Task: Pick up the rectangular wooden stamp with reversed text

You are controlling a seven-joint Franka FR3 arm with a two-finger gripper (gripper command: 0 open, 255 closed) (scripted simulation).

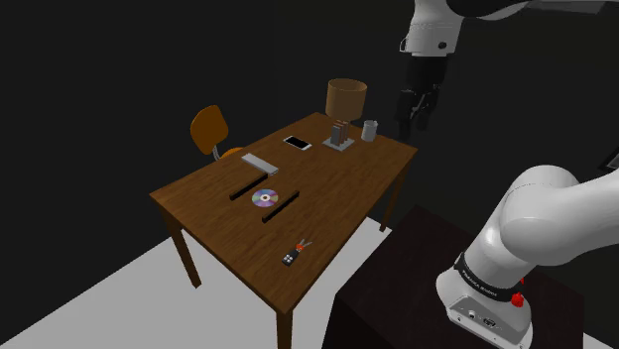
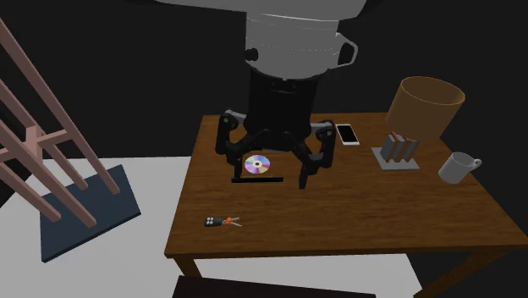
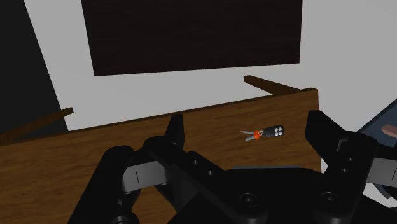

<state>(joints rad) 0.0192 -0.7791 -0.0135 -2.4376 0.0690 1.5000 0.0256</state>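
Observation:
The stamp [image 1: 339, 135] [image 2: 398, 151] looks like a long, thin dark bar. It lies on the dark wooden table [image 1: 327, 213] [image 2: 355, 220], beside a CD. My black gripper [image 1: 412, 127] [image 2: 264, 169] [image 3: 247, 124] hangs open well above the table, to the shoulder view's right of the stamp, holding nothing. In the wrist view its fingers [image 3: 175, 130] stand wide apart, with a key fob [image 3: 270, 132] on the table between them. Any text on the stamp is too small to read.
On the table lie a CD [image 1: 265, 197] [image 2: 257, 163], a key fob [image 1: 293, 255] [image 2: 216, 222], a phone [image 1: 298, 143] [image 2: 348, 134], a grey bar [image 1: 260, 164] and a mug [image 1: 370, 130] [image 2: 457, 167]. A brown cylinder [image 1: 346, 97] [image 2: 426, 106] and an orange chair [image 1: 210, 131] stand behind.

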